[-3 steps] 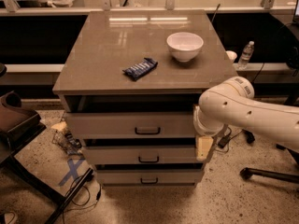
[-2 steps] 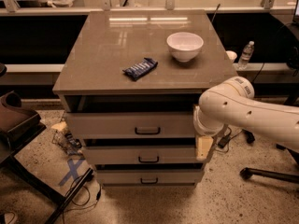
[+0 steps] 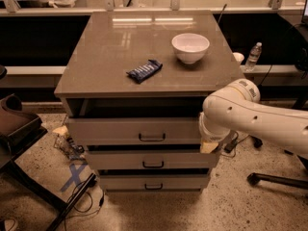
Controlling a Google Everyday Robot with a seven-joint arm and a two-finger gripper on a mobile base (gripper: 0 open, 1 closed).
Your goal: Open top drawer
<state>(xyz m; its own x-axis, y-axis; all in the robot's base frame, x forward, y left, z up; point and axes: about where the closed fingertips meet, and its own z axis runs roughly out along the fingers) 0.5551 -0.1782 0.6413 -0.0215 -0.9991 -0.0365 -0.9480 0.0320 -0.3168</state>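
Gripper (image 3: 210,145): mostly hidden behind the white arm (image 3: 260,121). Only a pale tip shows, at the lower right corner of the top drawer (image 3: 120,130). Contact cannot be confirmed. Whether it is released or clenched cannot be determined. The top drawer stands partly pulled out, with a dark gap under the cabinet top (image 3: 110,52); its interior is hidden. Its handle (image 3: 152,137) is unobstructed. On the cabinet top: white bowl (image 3: 190,47), blue packet (image 3: 144,70). The frame's right edge cuts off the arm.

The white arm (image 3: 255,121) bends in from the right, hand (image 3: 210,146) pointing down.
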